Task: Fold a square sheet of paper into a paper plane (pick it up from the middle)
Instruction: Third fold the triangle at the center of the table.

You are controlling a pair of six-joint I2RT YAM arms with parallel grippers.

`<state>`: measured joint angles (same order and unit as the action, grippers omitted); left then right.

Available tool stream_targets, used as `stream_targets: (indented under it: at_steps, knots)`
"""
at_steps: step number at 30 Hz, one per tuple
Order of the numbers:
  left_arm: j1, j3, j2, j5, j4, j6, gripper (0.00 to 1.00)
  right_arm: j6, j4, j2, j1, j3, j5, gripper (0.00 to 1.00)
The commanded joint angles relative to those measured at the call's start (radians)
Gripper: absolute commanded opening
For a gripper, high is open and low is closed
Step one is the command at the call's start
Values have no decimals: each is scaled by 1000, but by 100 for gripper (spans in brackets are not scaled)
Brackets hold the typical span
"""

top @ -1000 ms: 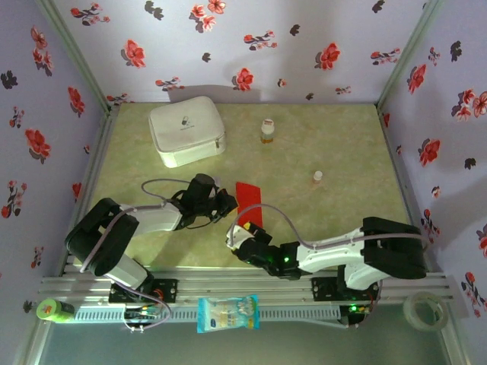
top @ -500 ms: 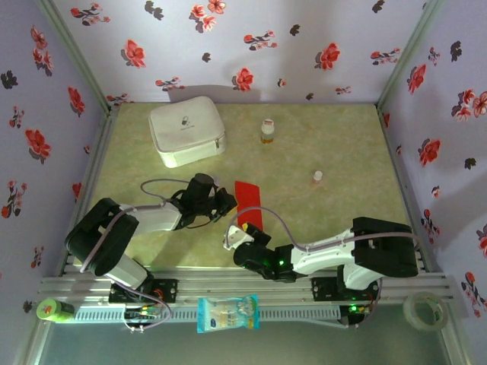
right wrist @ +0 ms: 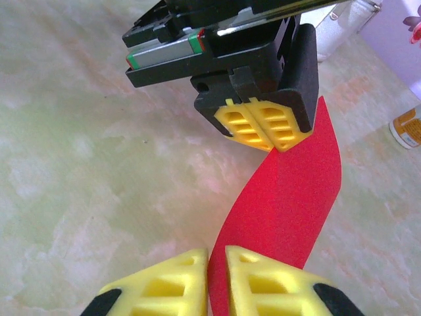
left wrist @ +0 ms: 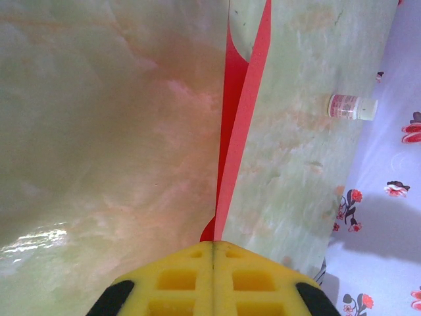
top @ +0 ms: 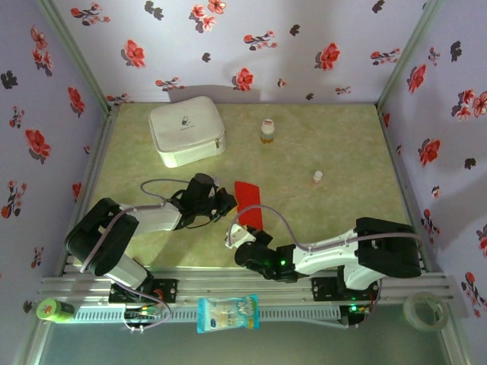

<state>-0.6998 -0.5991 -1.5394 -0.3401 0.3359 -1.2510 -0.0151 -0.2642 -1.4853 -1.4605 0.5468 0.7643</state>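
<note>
In the top view, the square sheet of paper (top: 249, 199) shows as a narrow red strip in the middle of the surface (top: 342, 144), below and to the right of the white zip case (top: 186, 131). The left pincer (top: 227, 202) touches its left edge. The right pincer (top: 237, 230) meets its lower end.

In the left wrist view, the yellow pads (left wrist: 177, 280) of the left pincer are pressed together at the bottom of the frame. The red paper comes out from between them and runs up the frame in two layers, so it seems to be folded in half and pinched.

In the right wrist view, the right pincer's own pads (right wrist: 270, 289) stand almost together at the bottom, with only a thin slit between them. The red strip enters this slit, so this pincer appears to pinch the lower end. The left pincer, at the upper centre, is clamped on the strip's left edge, partway along, and the paper bows between the two grips.

The step in hand is probably to hold the folded sheet with both pincers before making the next crease. To do it well, both grips should be firm and the arms should move together. Pulling them apart could tear the thin paper, and pushing them closer could buckle it. The two layers should be aligned, and the strip laid flat on the surface, before any pressing.
</note>
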Motion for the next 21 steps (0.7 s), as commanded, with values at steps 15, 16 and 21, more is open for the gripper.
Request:
stream_targets:
  at_steps: [15, 16, 21]
  knots:
    - [14, -22, 49, 35, -117, 71, 12, -70, 4, 38, 15, -18, 12, 0]
    - [16, -26, 60, 44, -141, 82, 20, -80, 3, 44, 17, -22, -15, 0]
    - [34, -80, 167, 133, -366, 190, 40, -200, -36, 117, 138, -62, -317, 0]
